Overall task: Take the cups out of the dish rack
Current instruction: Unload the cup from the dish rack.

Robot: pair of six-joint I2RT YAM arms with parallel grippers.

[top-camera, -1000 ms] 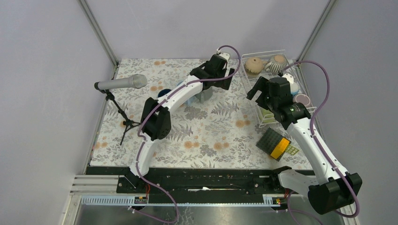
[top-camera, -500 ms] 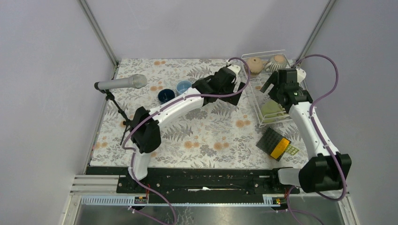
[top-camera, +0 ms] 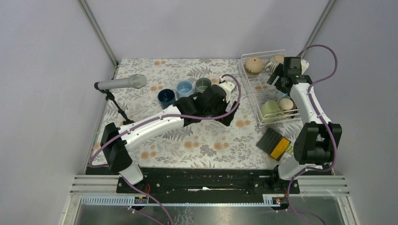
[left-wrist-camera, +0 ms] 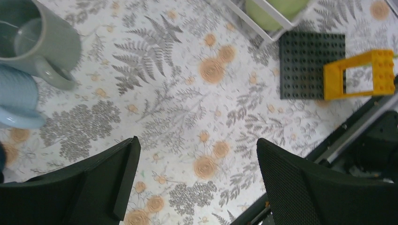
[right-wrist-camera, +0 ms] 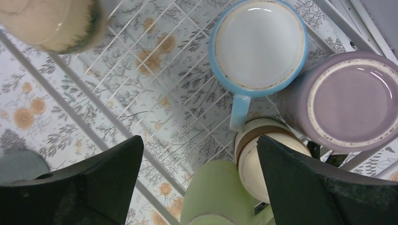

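The white wire dish rack (top-camera: 256,91) stands at the far right. In it I see a tan cup (top-camera: 253,65), a striped cup (top-camera: 278,59), a green cup (top-camera: 269,108) and a cream cup (top-camera: 286,104). My right gripper (top-camera: 280,77) hovers open above the rack. In its wrist view the gripper (right-wrist-camera: 199,183) is above a light-blue-rimmed cup (right-wrist-camera: 258,44), a purple cup (right-wrist-camera: 349,101), a cream brown-banded cup (right-wrist-camera: 263,157) and the green cup (right-wrist-camera: 216,197). A dark blue cup (top-camera: 165,96), a light blue cup (top-camera: 184,87) and a grey cup (top-camera: 202,84) stand on the cloth. My left gripper (top-camera: 229,113) is open and empty.
A microphone on a small tripod (top-camera: 121,84) stands at the left. A black studded pad with a yellow piece (top-camera: 276,143) lies near the front right, also in the left wrist view (left-wrist-camera: 312,63). The grey cup (left-wrist-camera: 42,40) and rack corner (left-wrist-camera: 244,18) show there too.
My left gripper has let go of the grey cup beside the light blue one and drawn back toward the middle. My right gripper has moved right, over the middle of the rack.
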